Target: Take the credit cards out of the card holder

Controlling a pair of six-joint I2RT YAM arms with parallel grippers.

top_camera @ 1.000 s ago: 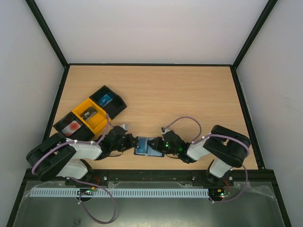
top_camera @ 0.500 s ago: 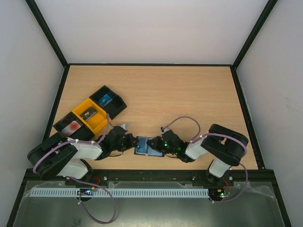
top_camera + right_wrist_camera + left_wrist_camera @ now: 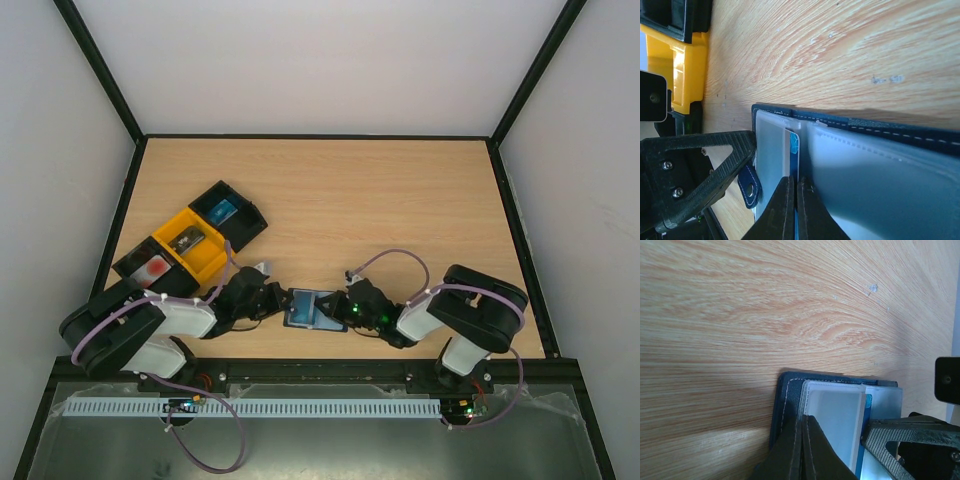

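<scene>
The dark navy card holder (image 3: 303, 305) lies open near the table's front edge, between both grippers. My left gripper (image 3: 272, 300) is shut on its left panel; in the left wrist view its fingertips meet (image 3: 805, 420) at the edge of the clear sleeve over the card holder (image 3: 785, 400). My right gripper (image 3: 338, 312) is shut on a blue credit card (image 3: 793, 142) that sticks out of a sleeve beside the fold. Its fingertips pinch the card's edge (image 3: 795, 182). The card holder's closure tab (image 3: 749, 187) pokes out under a left finger (image 3: 715, 155).
A yellow tray (image 3: 172, 232) stands at the left between two black trays. The far black tray (image 3: 250, 215) holds a light blue card (image 3: 222, 210). The near black tray (image 3: 128, 266) holds a pinkish-red card (image 3: 152, 270). The table's front edge is just in front of the card holder.
My right gripper has shifted slightly left and then back to the right while staying at the card holder. The left gripper and the card holder have hardly moved.
</scene>
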